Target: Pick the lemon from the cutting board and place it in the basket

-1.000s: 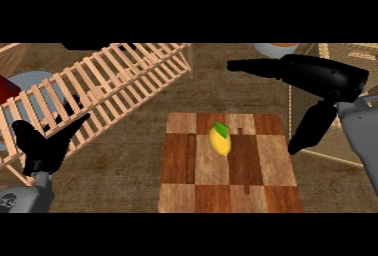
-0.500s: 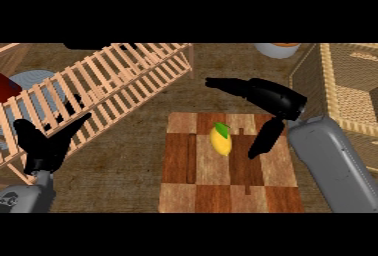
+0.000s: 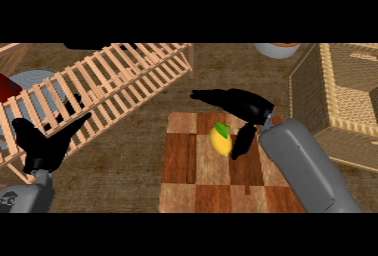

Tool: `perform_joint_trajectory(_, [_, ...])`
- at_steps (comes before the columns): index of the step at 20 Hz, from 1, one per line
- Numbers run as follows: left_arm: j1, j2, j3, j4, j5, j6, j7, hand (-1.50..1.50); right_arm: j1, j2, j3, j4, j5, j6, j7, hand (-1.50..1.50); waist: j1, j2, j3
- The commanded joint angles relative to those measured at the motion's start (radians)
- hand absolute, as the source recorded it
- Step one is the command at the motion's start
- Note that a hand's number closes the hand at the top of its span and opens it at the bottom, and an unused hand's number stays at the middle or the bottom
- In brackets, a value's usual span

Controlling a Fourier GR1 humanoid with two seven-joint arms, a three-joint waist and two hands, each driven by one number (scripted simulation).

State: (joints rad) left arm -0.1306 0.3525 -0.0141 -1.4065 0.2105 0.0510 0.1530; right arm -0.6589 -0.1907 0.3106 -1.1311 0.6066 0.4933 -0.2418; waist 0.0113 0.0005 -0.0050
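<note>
Yellow, green-tipped lemon (image 3: 219, 141) on the checkered cutting board's (image 3: 198, 176) far half, right hand (image 3: 247, 106) spread-fingered just beside it, left hand (image 3: 44, 144) splayed; mottled brown counter (image 3: 125, 170).

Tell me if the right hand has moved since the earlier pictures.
Yes. The right hand has moved left, from beyond the cutting board's right edge to over its far end, beside the lemon.
</note>
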Motion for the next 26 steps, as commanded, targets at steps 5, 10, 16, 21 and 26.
perform_joint_trajectory(5, [-0.02, -0.016, 0.022, -0.001, -0.06, 0.013, 0.026, 0.0, -0.024, -0.005, -0.015, 0.128, 0.103, -0.027, -0.118, -1.5, -0.005, 0.001, 0.005])
perform_joint_trajectory(10, [-0.091, -0.004, 0.048, -0.011, -0.046, 0.018, 0.1, 0.0, -0.009, -0.044, -0.04, 0.159, 0.105, -0.016, -0.2, -1.5, -0.007, 0.001, 0.005])
perform_joint_trajectory(16, [-0.049, -0.001, 0.074, 0.0, -0.048, -0.021, 0.054, 0.0, 0.01, -0.016, -0.038, 0.146, 0.112, 0.015, -0.256, -1.5, -0.006, 0.001, 0.005])
perform_joint_trajectory(21, [-0.053, 0.015, 0.106, 0.012, -0.036, -0.068, 0.049, 0.0, 0.024, -0.008, -0.04, 0.125, 0.147, 0.03, -0.255, -1.5, -0.007, 0.0, 0.005])
perform_joint_trajectory(26, [-0.028, -0.026, 0.087, -0.021, -0.076, -0.024, 0.048, 0.0, 0.082, -0.008, -0.027, 0.104, 0.215, -0.047, -0.249, -1.5, -0.009, 0.0, 0.005])
